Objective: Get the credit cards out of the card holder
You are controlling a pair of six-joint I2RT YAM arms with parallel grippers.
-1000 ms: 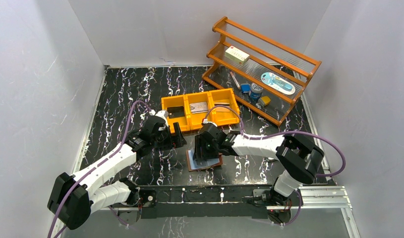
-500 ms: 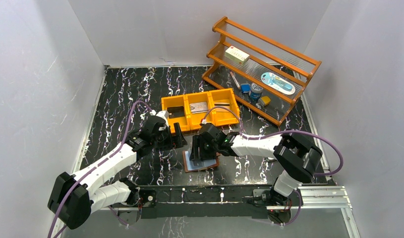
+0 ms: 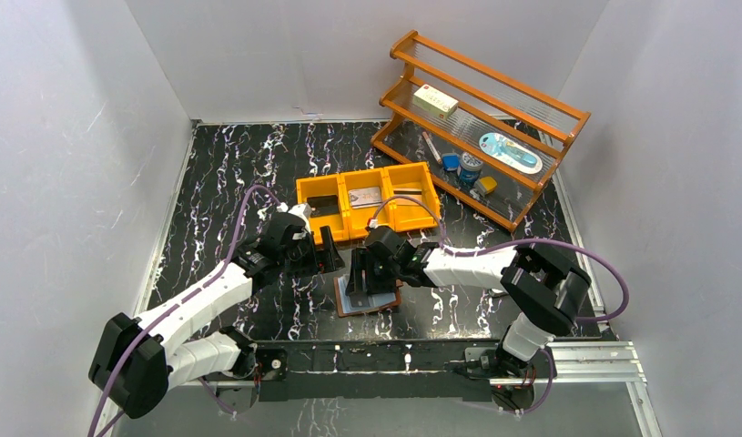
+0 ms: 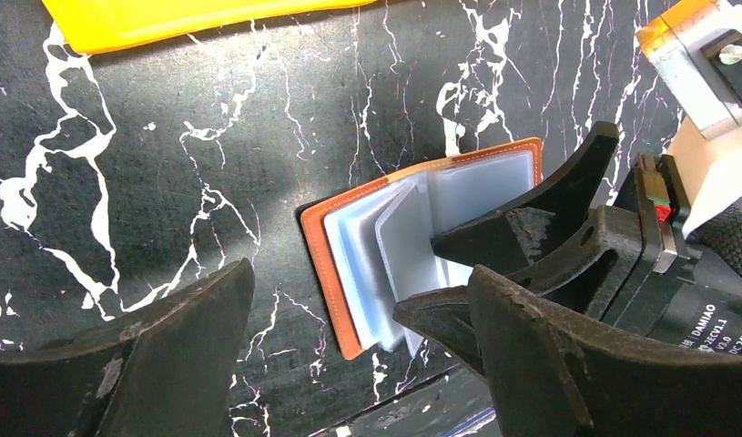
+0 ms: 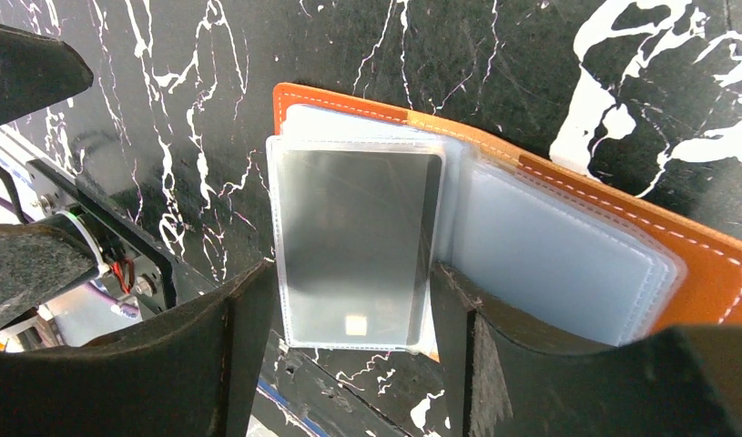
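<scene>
The card holder (image 3: pixel 376 300) lies open flat on the black marbled bench (image 3: pixel 221 182), near the front edge and a little in front of the orange bin (image 3: pixel 341 205). It's brown-orange leather with pale stitching round the edge, and the pale blue-clear plastic sleeves (image 5: pixel 558 255) are fanned out like pages. The wrist view shows one sleeve flipped to one side with a credit card (image 5: pixel 349 209) in it: silvery-grey, with a darker strip down one edge and a small chip square near one end. The other sleeves look see-through; I can't tell whether anything's in them.

The right claw (image 5: pixel 353 273) is right down on the holder, jaws apart, one finger on each side of that card sleeve, just beside its long edges. It isn't pinching it as far as I can see.

The left claw (image 4: pixel 360 273) hangs just beside the holder, between it and the bin, jaws wide apart with nothing in them.
</scene>
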